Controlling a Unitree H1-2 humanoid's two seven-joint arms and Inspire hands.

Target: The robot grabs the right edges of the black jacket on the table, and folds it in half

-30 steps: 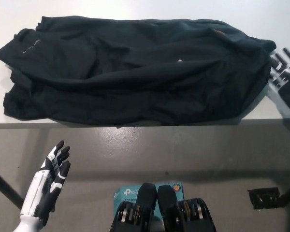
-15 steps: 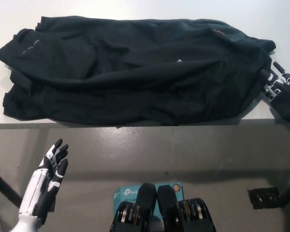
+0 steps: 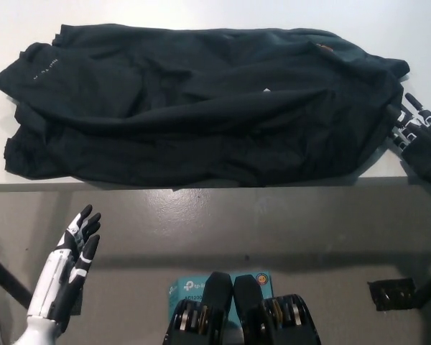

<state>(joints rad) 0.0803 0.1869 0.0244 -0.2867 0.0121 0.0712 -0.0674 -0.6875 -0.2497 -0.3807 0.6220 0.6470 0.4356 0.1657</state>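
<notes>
while the right hand touches its right edge, grip unclear, the black jacket lies left-to-right.

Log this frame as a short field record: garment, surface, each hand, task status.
garment: black jacket, spread out and rumpled, not yet folded
surface: white table, jacket covers most of it
right hand: black, at the jacket's right edge, fingers against the fabric; grasp unclear
left hand: white, open, below the table edge at lower left, apart from the jacket
task status: right edge not lifted
</notes>
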